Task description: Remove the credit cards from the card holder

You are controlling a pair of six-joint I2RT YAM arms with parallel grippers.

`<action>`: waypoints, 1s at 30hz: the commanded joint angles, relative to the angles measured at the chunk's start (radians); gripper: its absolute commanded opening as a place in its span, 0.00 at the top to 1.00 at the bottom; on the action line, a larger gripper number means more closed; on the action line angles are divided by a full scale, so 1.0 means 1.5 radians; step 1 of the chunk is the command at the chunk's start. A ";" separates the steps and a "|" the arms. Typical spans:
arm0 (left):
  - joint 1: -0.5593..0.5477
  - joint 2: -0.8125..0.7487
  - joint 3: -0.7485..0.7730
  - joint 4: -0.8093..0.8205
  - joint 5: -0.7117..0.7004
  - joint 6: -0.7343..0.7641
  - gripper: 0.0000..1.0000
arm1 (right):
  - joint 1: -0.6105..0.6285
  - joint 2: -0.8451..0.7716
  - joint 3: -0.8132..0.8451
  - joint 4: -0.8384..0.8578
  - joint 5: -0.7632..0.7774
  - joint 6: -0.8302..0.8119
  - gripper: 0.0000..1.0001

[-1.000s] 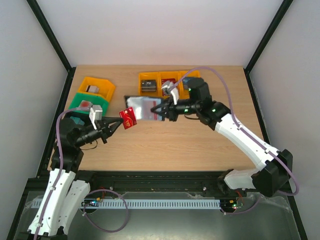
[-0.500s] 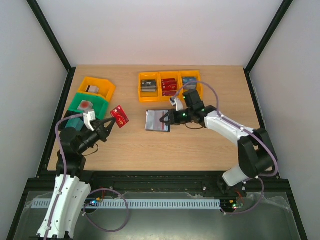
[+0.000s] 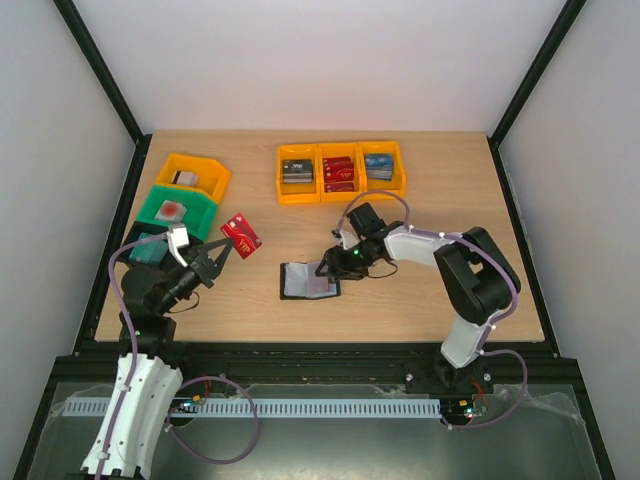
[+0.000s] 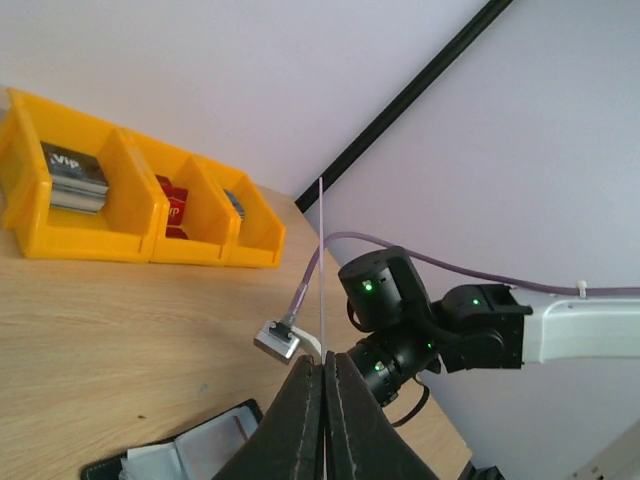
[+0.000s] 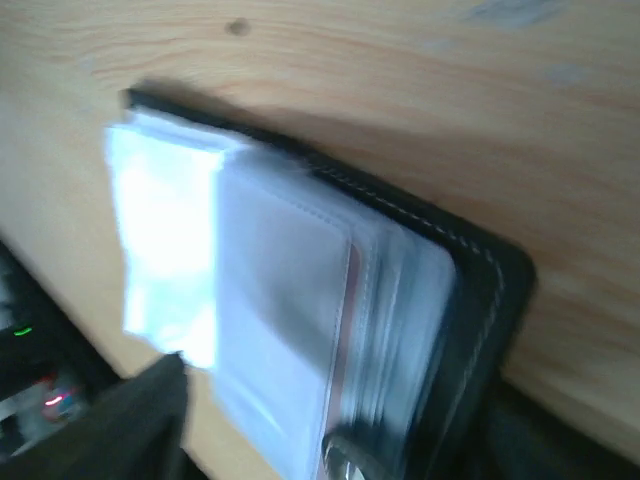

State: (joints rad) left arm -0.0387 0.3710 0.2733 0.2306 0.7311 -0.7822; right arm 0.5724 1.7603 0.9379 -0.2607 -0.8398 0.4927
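The black card holder [image 3: 308, 281] lies open on the table, its pale pockets facing up. My right gripper [image 3: 337, 265] is low at its right edge with the jaws apart. In the right wrist view the blurred card holder [image 5: 300, 300] fills the frame, one dark finger [image 5: 140, 420] at its lower left; a reddish card edge [image 5: 350, 290] shows in a pocket. My left gripper [image 3: 222, 250] is shut on a red credit card [image 3: 241, 235], held above the table to the holder's left. In the left wrist view that card [image 4: 321, 250] shows edge-on between the shut fingers.
Three joined yellow bins [image 3: 340, 190] with stacked cards stand at the back centre. A yellow bin [image 3: 197, 176] and a green bin [image 3: 176, 211] stand at the back left, close behind my left arm. The left wrist view shows the yellow bins [image 4: 130, 245] and the right arm.
The right gripper has carried the card holder down and nearer, laid it on the table and opened its jaws. The left arm has drawn back a little with the red card.
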 commanded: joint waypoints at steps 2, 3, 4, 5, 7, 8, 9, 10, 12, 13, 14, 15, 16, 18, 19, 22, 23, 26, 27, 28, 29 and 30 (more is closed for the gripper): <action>0.003 -0.020 0.002 0.037 0.040 0.040 0.98 | -0.009 -0.045 0.082 -0.163 0.229 -0.066 0.13; 0.003 -0.020 0.005 0.038 0.046 0.051 0.98 | -0.009 -0.062 0.100 -0.181 0.268 -0.071 0.07; 0.003 -0.020 0.007 0.041 0.055 0.057 0.98 | -0.009 -0.079 0.121 -0.199 0.305 -0.077 0.00; 0.002 -0.020 0.008 0.047 0.063 0.059 0.98 | -0.009 -0.096 0.140 -0.214 0.338 -0.085 0.01; 0.002 -0.022 0.008 0.057 0.080 0.067 0.98 | -0.007 -0.131 0.182 -0.232 0.381 -0.108 0.01; 0.001 -0.022 0.009 0.059 0.088 0.072 0.98 | -0.002 -0.150 0.205 -0.234 0.385 -0.125 0.01; 0.001 -0.022 0.012 0.057 0.094 0.081 0.98 | 0.006 -0.168 0.220 -0.228 0.371 -0.146 0.00; 0.000 -0.022 0.015 0.053 0.102 0.093 0.98 | 0.019 -0.188 0.231 -0.217 0.337 -0.176 0.02; -0.003 -0.022 0.023 0.048 0.122 0.116 0.98 | 0.058 -0.227 0.244 -0.181 0.214 -0.239 0.05; -0.006 -0.022 0.028 0.047 0.136 0.129 0.98 | 0.078 -0.248 0.240 -0.154 0.144 -0.265 0.05; -0.009 -0.022 0.033 0.047 0.150 0.142 0.98 | 0.094 -0.268 0.227 -0.108 0.058 -0.276 0.04; -0.011 -0.021 0.037 0.046 0.167 0.159 0.98 | 0.109 -0.285 0.206 -0.023 0.003 -0.266 0.04; -0.015 -0.021 0.046 0.042 0.182 0.177 0.98 | 0.122 -0.298 0.186 0.039 -0.043 -0.248 0.04; -0.020 -0.018 0.068 0.009 0.205 0.227 0.98 | 0.131 -0.301 0.183 0.115 -0.101 -0.220 0.06; -0.022 -0.016 0.083 -0.020 0.215 0.259 0.98 | 0.132 -0.294 0.201 0.116 -0.118 -0.217 0.08; -0.029 -0.002 0.138 -0.148 0.230 0.398 0.98 | 0.144 -0.276 0.270 0.065 -0.127 -0.252 0.16; -0.033 0.005 0.158 -0.199 0.231 0.455 0.98 | 0.153 -0.271 0.286 0.043 -0.121 -0.274 0.18; -0.045 0.025 0.198 -0.292 0.225 0.562 0.98 | 0.191 -0.241 0.340 -0.055 -0.095 -0.342 0.21; -0.047 0.031 0.206 -0.304 0.227 0.578 0.98 | 0.200 -0.229 0.359 -0.090 -0.085 -0.359 0.24; -0.050 0.035 0.210 -0.305 0.232 0.582 0.98 | 0.208 -0.218 0.373 -0.115 -0.073 -0.371 0.28; -0.053 0.037 0.212 -0.304 0.239 0.583 0.98 | 0.217 -0.209 0.383 -0.133 -0.054 -0.380 0.34; -0.056 0.039 0.213 -0.298 0.245 0.578 0.98 | 0.224 -0.201 0.392 -0.152 -0.042 -0.393 0.37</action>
State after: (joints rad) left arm -0.1078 0.4080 0.5678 -0.1070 1.0458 -0.0654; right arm 0.8635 1.4136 1.4521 -0.3218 -0.9451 0.0189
